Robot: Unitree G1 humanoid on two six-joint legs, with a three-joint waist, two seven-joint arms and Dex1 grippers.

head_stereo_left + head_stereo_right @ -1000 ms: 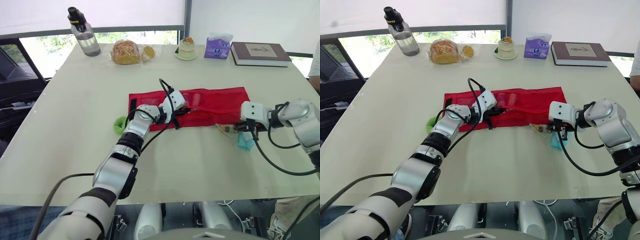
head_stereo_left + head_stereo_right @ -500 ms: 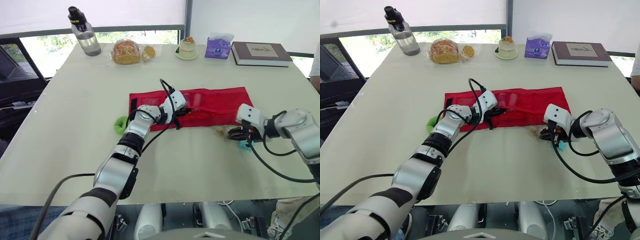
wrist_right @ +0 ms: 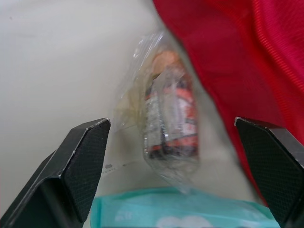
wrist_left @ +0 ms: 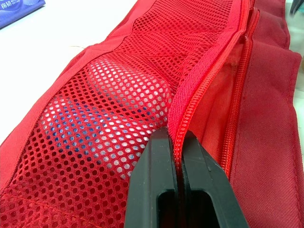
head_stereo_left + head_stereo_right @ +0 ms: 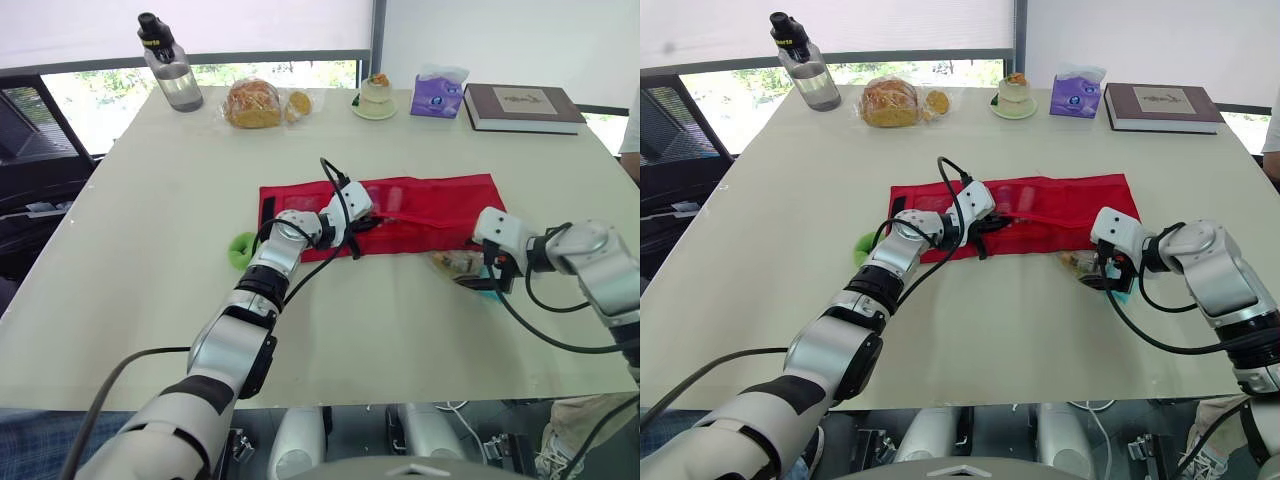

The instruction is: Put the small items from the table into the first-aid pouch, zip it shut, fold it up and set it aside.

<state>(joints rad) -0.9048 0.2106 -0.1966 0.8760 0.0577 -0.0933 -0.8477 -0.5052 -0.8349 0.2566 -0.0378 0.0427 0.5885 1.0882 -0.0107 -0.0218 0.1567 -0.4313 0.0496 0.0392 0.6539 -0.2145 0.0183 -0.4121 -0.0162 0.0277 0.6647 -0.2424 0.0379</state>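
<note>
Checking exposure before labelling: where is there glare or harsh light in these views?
Head views: the window behind the table is blown out, its top evenly lit. Right wrist view: pale sheen on the clear packet. Left wrist view: the pouch shows no glare.

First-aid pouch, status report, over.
Left gripper shut on pouch zipper edge. Right gripper open around bagged bottle beside pouch. Teal packet lies close by.

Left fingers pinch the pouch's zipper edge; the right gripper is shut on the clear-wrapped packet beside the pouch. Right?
Not quite: the right gripper is open, spread either side of the clear-wrapped packet, as the right wrist view shows. The left gripper does pinch the zipper edge of the pouch.
</note>
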